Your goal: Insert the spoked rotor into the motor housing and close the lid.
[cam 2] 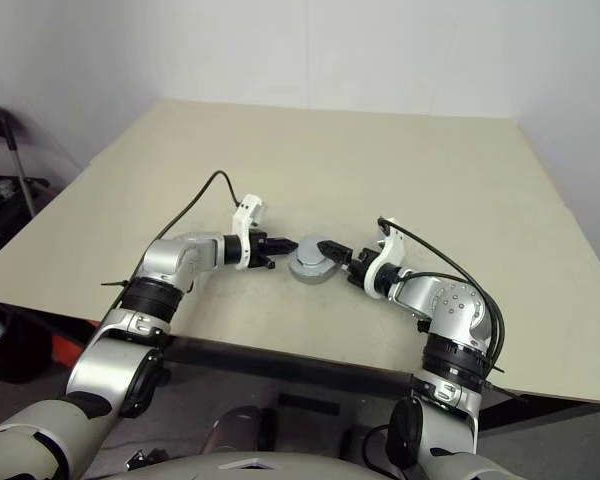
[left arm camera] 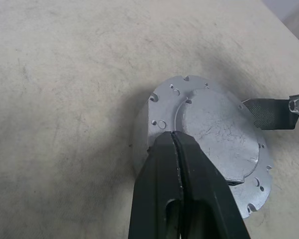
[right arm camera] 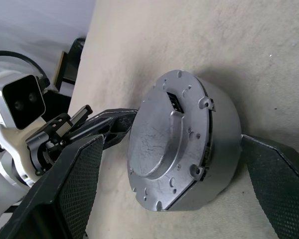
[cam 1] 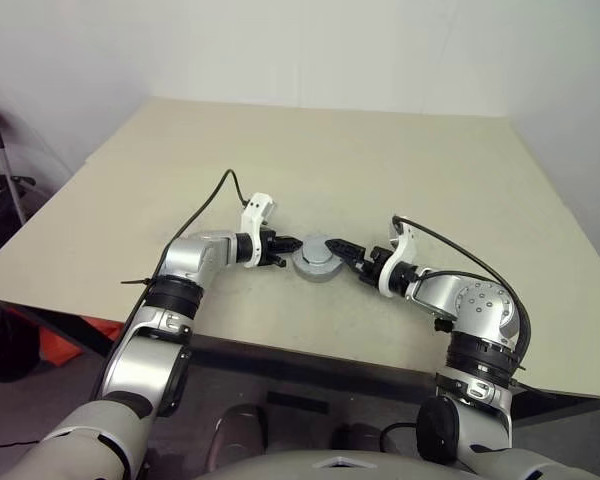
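You've got the housing (cam 1: 318,262) mid-table (cam 1: 380,150) with the lid (left arm camera: 214,134) on top. Your left gripper (left arm camera: 175,137) is pinched shut, tips resting on the lid's edge. Your right gripper (right arm camera: 189,189) is wide open, fingers straddling the housing, holding nothing.

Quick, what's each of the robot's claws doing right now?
Left gripper: shut, empty, tips resting on the lid.
Right gripper: open, its fingers on either side of the motor housing.

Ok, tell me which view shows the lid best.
The right wrist view: the lid faces that camera, seated on the motor housing, unobstructed. In the left wrist view the shut left gripper overlaps its edge. In the eye views it is small between both grippers.
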Robot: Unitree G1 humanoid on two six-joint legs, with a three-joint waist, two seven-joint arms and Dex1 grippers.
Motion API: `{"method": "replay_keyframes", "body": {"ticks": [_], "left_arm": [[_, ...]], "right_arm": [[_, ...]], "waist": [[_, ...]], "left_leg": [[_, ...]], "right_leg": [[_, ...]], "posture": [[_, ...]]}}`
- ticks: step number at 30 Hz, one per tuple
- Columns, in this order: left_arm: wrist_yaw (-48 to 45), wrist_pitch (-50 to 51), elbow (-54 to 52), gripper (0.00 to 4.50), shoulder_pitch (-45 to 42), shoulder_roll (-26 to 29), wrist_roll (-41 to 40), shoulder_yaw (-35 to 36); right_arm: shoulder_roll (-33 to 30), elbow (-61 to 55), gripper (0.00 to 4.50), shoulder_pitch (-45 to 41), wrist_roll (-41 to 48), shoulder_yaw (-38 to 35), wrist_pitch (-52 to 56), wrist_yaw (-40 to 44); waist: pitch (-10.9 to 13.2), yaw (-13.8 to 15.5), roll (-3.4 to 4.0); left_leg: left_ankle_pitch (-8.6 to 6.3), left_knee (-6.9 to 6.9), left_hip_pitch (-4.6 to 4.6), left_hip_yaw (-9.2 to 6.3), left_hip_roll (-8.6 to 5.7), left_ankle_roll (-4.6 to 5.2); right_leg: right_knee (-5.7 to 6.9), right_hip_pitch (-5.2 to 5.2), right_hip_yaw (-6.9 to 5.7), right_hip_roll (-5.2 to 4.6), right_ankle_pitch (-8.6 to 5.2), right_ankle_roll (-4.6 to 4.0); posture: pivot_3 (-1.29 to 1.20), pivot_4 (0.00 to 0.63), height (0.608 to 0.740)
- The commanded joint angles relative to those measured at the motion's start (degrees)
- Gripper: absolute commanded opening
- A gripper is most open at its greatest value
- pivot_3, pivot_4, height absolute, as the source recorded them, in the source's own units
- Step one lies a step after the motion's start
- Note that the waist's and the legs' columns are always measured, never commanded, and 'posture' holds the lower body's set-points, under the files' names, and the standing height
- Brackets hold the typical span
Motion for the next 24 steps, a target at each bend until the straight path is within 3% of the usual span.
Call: {"method": "replay_keyframes", "body": {"ticks": [1,15,24], "left_arm": [[0.53,0.37,0.94,0.0,-0.46,0.72,0.99,-0.39],[0.39,0.87,0.35,0.0,-0.75,1.92,1.09,-0.19],[0.8,1.59,-0.92,0.0,-0.04,2.22,1.02,-0.2]], "right_arm": [[0.73,0.93,4.48,0.11,0.77,1.38,-0.19,0.05],[7.98,11.46,4.48,-2.46,2.95,2.47,-5.55,1.22],[9.06,16.91,4.48,-3.81,0.23,4.01,-9.54,0.49]], "waist": [[0.0,0.0,0.0],[-0.04,-1.0,-0.06],[-0.04,-0.96,-0.07]], "left_leg": [[0.0,0.0,0.0,0.0,0.0,-0.01],[0.12,-0.11,0.31,-0.01,0.25,-0.2],[0.15,-0.19,0.24,-0.02,0.44,-0.3]], "right_leg": [[0.0,0.0,0.0,0.0,-0.01,0.02],[0.08,0.04,0.01,0.25,-0.07,0.1],[0.13,-0.05,0.01,0.48,-0.03,-0.6]], "posture": [[0.0,0.0,0.74],[0.0,0.0,0.74],[0.0,0.0,0.74]]}}
